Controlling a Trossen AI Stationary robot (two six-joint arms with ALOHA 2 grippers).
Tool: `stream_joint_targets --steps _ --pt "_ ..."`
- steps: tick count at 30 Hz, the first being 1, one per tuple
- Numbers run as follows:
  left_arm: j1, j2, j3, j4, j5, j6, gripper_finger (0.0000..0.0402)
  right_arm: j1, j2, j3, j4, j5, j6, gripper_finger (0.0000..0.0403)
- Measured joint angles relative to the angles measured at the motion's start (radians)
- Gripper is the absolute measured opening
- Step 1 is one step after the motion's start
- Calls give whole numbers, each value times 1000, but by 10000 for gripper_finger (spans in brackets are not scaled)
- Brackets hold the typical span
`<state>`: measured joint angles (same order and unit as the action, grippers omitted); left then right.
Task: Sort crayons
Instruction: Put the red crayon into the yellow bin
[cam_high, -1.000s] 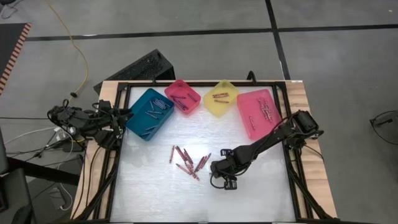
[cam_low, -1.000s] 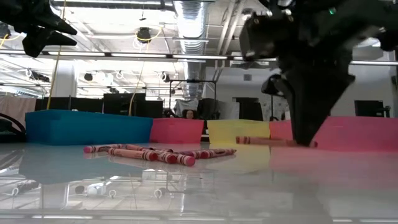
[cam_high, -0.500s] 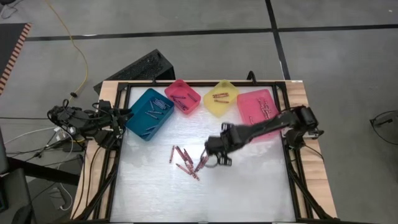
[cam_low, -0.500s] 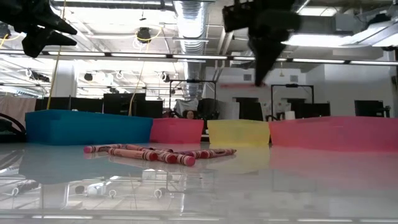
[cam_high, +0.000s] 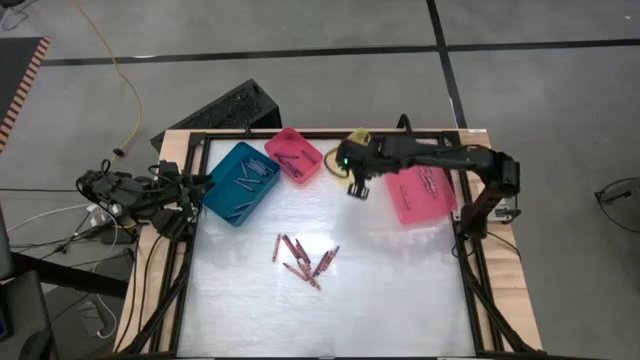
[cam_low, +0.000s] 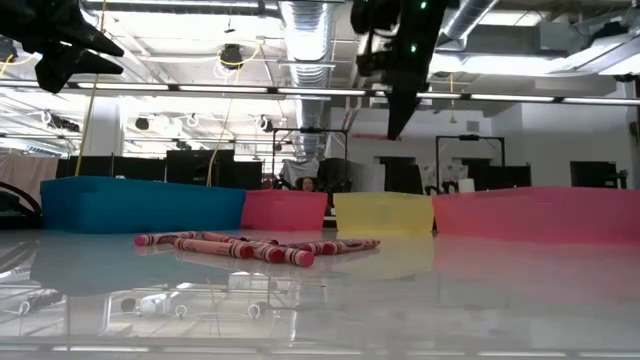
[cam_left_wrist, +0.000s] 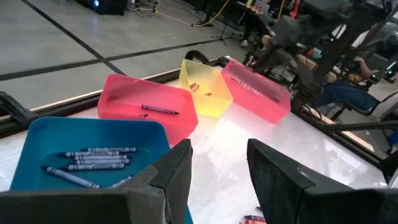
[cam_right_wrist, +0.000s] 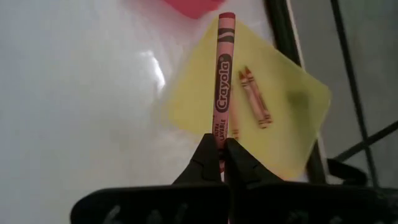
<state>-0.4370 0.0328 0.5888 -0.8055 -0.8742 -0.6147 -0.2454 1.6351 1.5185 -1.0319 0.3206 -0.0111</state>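
Note:
My right gripper (cam_right_wrist: 222, 144) hangs above the yellow bin (cam_right_wrist: 292, 118) at the table's far side, shut on one red-orange crayon (cam_right_wrist: 222, 74). In the high view this gripper (cam_high: 358, 188) covers most of that bin. Three crayons (cam_right_wrist: 255, 96) lie on the bin's floor. A loose heap of red crayons (cam_high: 305, 260) rests flat on the table's middle, also seen as the heap (cam_low: 260, 247) in the low view. My left gripper (cam_left_wrist: 217, 155) waits open at the table's left edge, near the teal bin (cam_high: 240, 182). My right gripper pinches the crayon's near end (cam_right_wrist: 219, 129) between its two fingertips (cam_right_wrist: 208, 155). The crayon sticks out sideways from the fingers, crosswise to them. The fingers slant down from above, and the crayon is lifted clear over the yellow bin.
A small pink bin (cam_high: 293, 155) holding dark crayons stands between the teal and yellow bins. A larger pink bin (cam_high: 420, 190) with crayons stands at the far right. The teal bin holds several grey-blue crayons (cam_left_wrist: 93, 155). A black frame (cam_high: 470, 260) borders the table.
My right gripper has risen from the table just right of the crayon heap and swung toward the far edge, ending above the yellow bin. It has tipped and stayed shut. The heap has not moved.

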Motion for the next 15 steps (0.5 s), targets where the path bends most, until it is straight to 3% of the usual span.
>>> stream_joint_targets --steps 3,9,15 --pt "0 0 0 -1 0 0 145 -65 16 -5 30 -12 -107 0" --pt "0 0 0 -9 -1 0 145 -205 69 -9 90 -178 -309 0" --pt "0 0 0 -15 -12 0 145 -302 127 -9 128 -249 -396 0"
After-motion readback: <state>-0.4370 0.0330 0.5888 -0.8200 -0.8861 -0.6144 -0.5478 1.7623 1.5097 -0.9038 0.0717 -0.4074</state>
